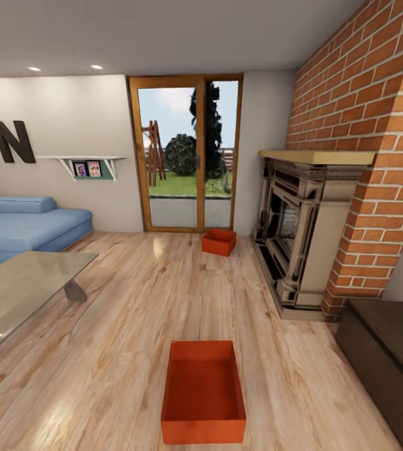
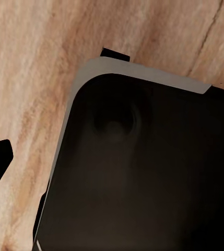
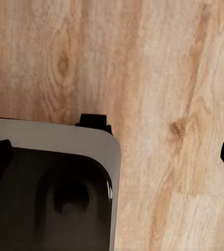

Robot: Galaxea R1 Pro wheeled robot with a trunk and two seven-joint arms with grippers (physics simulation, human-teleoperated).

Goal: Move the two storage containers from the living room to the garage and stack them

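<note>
Storage containers were both sitting open-side up on the light wood plank floor (image 1: 120, 294) of the living room; the near one (image 1: 204, 391) was right in front of the robot, the far one (image 1: 219, 242) was well off by the glass doors (image 1: 186, 156), just beside the fireplace (image 1: 301, 232). Blue sofa (image 1: 26, 225) and a glass coffee surface (image 1: 19, 288) were off to the left; wrist cams only gave wood planks and a dark rounded body, so I couldn't tell if either pincer was apart or together.

The sofa (image 1: 19, 225) is cut off at left; the dark bench (image 1: 386, 363) at right.
</note>
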